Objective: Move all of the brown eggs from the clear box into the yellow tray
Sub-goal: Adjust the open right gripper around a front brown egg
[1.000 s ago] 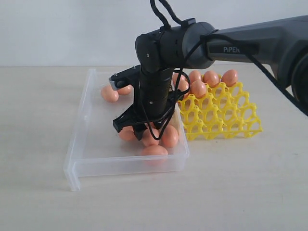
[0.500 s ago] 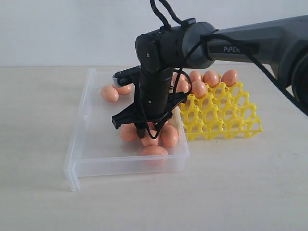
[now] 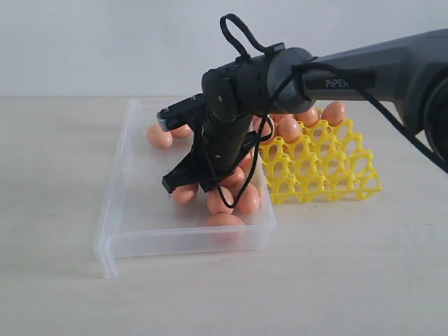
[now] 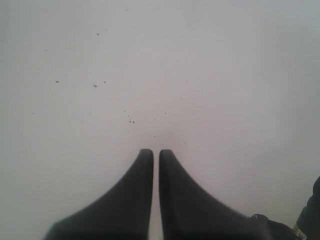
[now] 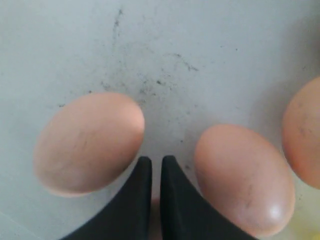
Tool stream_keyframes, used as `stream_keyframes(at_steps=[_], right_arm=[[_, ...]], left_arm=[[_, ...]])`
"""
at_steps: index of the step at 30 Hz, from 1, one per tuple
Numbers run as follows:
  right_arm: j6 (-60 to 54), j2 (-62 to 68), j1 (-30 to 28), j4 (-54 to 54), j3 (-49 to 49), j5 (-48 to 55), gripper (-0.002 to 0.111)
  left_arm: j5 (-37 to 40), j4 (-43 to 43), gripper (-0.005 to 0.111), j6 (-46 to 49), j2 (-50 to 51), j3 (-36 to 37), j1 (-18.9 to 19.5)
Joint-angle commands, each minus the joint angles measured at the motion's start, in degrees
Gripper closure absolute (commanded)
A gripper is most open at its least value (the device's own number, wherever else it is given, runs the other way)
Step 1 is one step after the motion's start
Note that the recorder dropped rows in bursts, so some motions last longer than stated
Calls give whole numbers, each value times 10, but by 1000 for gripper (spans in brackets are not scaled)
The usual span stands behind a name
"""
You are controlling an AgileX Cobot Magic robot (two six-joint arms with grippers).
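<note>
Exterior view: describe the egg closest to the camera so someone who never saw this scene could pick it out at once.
Start at the clear box, left of the yellow tray. A cluster of brown eggs lies in the box's near right corner. The egg meant lies alone in front of that cluster, closest to the near wall.

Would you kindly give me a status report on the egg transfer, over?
Left gripper shut, idle. Right gripper shut, empty, between two eggs in the box. Some eggs in the tray, several left in the box. Nothing blocking.
</note>
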Motion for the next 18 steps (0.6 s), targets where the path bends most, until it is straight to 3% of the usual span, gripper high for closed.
stream_keyframes(at_steps=[1,8,13,18], right_arm=[[-37,-12,-3,-5,4,35,101],[-33,-40,-3,0,-28,80,46],[-34,-39,-3,0,-35,188,49],[-65,-29,-3,8,-35,204,49]], left_arm=[[0,-4,102,-2,-2,2,-2],[0,-4,102,-2,-2,2,-2],[0,-4,102,-2,-2,2,-2],[0,-4,102,-2,-2,2,-2]])
